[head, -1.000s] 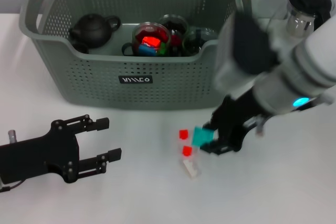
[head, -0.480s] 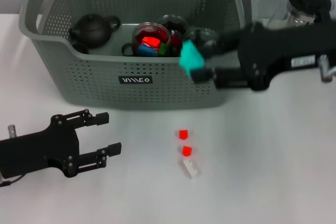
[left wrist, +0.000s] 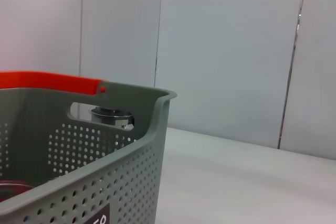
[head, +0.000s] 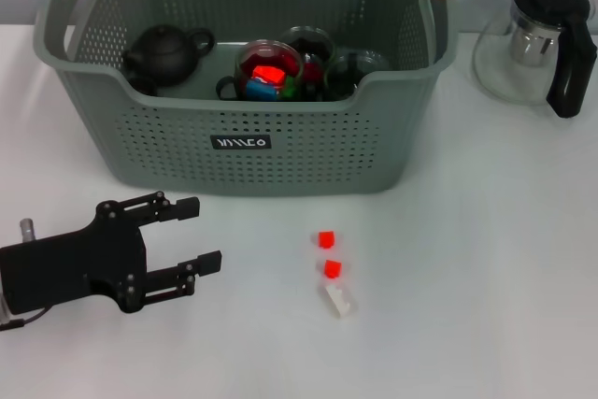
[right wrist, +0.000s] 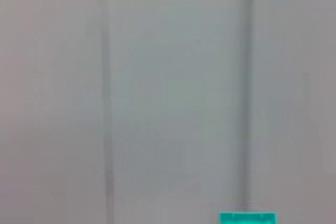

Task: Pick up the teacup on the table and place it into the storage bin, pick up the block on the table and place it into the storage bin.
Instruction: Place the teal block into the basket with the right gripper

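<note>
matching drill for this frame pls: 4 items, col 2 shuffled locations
1. black teapot
2. glass pitcher
3. left gripper
4. red blocks

a. table, in front of the storage bin, centre
b. inside the bin, robot's left end
c. table, to the bin's right
d. over the table, front left

Pairs: 1-b, 2-c, 3-d, 4-a

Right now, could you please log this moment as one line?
left end effector: open, idle | teal block: seen from right wrist | grey perforated storage bin: upright

Grey perforated storage bin (head: pixel 243 151) is standing upright; teal block (right wrist: pixel 247 217), apparently raised, is showing at frame edge.
</note>
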Controlling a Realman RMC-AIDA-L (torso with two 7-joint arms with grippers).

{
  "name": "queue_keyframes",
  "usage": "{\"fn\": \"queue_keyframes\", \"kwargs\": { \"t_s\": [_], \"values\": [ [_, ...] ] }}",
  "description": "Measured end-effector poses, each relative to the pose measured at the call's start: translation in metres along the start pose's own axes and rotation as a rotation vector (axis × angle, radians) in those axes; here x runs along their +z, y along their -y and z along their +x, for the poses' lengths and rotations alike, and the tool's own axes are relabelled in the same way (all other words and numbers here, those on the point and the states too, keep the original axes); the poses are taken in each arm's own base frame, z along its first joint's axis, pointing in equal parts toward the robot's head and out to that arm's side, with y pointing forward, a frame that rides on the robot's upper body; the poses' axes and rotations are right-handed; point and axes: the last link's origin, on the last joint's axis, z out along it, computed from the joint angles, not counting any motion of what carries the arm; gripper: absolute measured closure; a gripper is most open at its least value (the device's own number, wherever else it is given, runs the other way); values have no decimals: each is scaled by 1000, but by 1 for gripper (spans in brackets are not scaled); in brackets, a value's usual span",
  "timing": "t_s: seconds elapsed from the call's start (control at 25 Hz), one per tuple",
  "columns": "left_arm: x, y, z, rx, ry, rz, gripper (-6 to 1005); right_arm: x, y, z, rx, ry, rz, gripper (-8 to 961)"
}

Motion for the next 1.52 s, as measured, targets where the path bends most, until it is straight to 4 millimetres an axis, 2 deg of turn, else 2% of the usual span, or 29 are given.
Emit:
{"fn": "queue_keyframes", "kwargs": {
  "t_s": [0.04, 0.16, 0.2, 0.4, 0.52, 0.64, 0.76, 0.88, 1.04, 1.4, 1.52],
  "values": [
    [0, 0, 0, 0, 0, 0, 296, 8, 12, -14, 33, -31, 69, 526],
    [-1, 0, 0, -1, -1, 2, 296, 27, 23, -29, 60, -122, 145, 526],
    [-1, 0, 0, -1, -2, 4, 296, 27, 23, -29, 60, -122, 145, 526],
    [-1, 2, 1, 1, -6, 11, 296, 72, 30, -33, 2, -366, 252, 527],
    [1, 2, 2, 4, -8, 7, 296, 103, 26, -25, -72, -502, 279, 527],
    [2, 2, 3, 3, -12, 7, 296, 130, 24, -3, -123, -584, 298, 527],
    [3, 3, 3, 4, -15, 6, 296, 146, 24, 17, -154, -619, 309, 527],
    [3, 3, 3, 4, -16, 6, 296, 156, 25, 34, -160, -662, 313, 527],
    [4, 3, 3, 3, -17, 6, 296, 162, 25, 47, -159, -696, 318, 526],
    [3, 3, 3, 0, -18, 10, 296, 165, 20, 42, -132, -680, 285, 521],
    [3, 3, 3, 0, -18, 11, 296, 163, 21, 35, -132, -639, 292, 517]
  ]
}}
